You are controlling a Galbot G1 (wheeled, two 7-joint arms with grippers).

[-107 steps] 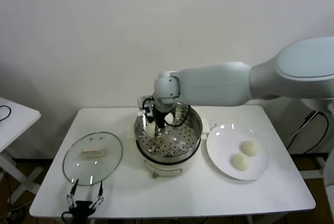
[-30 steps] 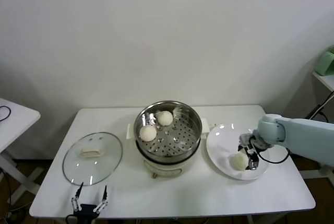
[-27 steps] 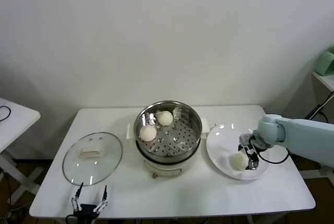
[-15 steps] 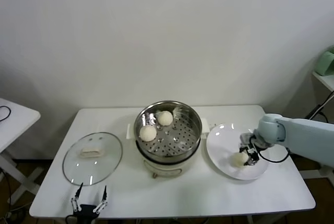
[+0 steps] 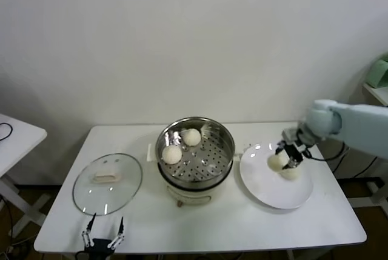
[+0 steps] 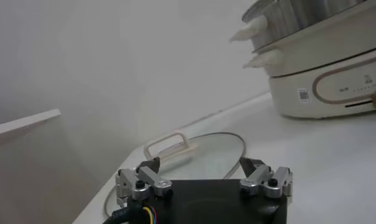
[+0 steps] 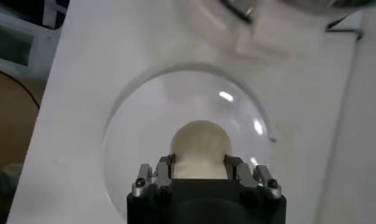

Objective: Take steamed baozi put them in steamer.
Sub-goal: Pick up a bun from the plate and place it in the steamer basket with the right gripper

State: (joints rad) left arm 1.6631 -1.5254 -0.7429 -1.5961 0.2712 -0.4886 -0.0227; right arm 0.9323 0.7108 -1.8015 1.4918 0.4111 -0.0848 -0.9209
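My right gripper (image 5: 286, 156) is shut on one off-white baozi (image 5: 276, 162) and holds it lifted above the white plate (image 5: 267, 191). The right wrist view shows that baozi (image 7: 200, 148) clamped between my fingers over the plate (image 7: 130, 128). One more baozi (image 5: 292, 174) lies on the plate just beside the held one. The shiny steamer (image 5: 225, 151) stands mid-table on its cream base and holds two baozi, one (image 5: 191, 137) at the back and one (image 5: 172, 154) at its left side. My left gripper (image 5: 103, 234) is open and empty at the table's front left edge.
The glass lid (image 5: 108, 182) with a cream handle lies flat left of the steamer, and shows in the left wrist view (image 6: 203, 149) right before my left gripper (image 6: 200, 173). The steamer's base (image 6: 328, 73) rises beyond it. A second table's corner (image 5: 18, 136) stands far left.
My right gripper has closed on a baozi on the plate and lifted it up and back. The other baozi has come into view beneath it. The left arm has not moved.
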